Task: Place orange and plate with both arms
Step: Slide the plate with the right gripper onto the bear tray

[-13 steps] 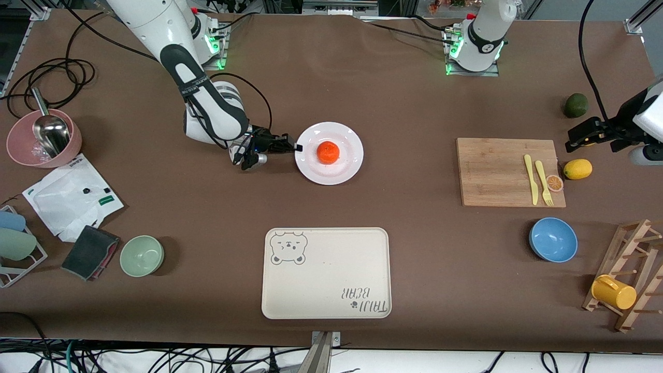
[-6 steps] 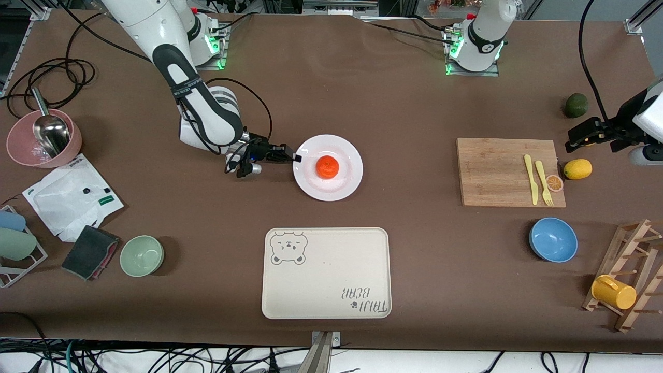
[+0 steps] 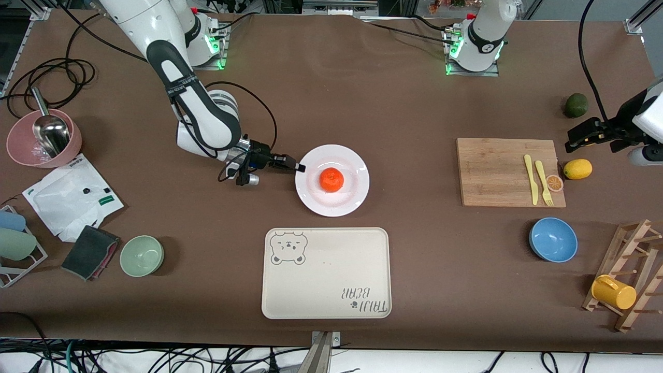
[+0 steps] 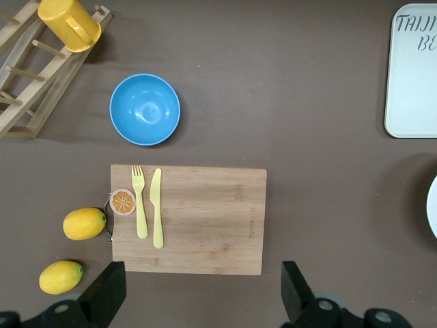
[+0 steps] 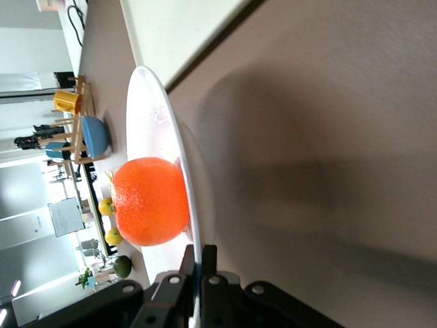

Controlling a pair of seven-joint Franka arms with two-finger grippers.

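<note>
So the cream bear tray is the biggest thing on the surface, sitting empty at 6 o'clock from the plate. Looks to me like the step in hand is carrying that plate to the tray: the right gripper has its jaws pinched tight on the plate's rim at 9 o'clock, and in the right wrist view you can see the rim edge-on going straight into them. The orange rides in the middle of the plate, loose, so I'd guess the next move needs a level, slow carry or it rolls off.

The left gripper waits up over the cutting board, jaws spread wide, holding nothing.

Other containers: pink bowl at the right arm's end has a metal scoop in it, blue bowl and green bowl are both empty, yellow cup lies on the wooden rack.
</note>
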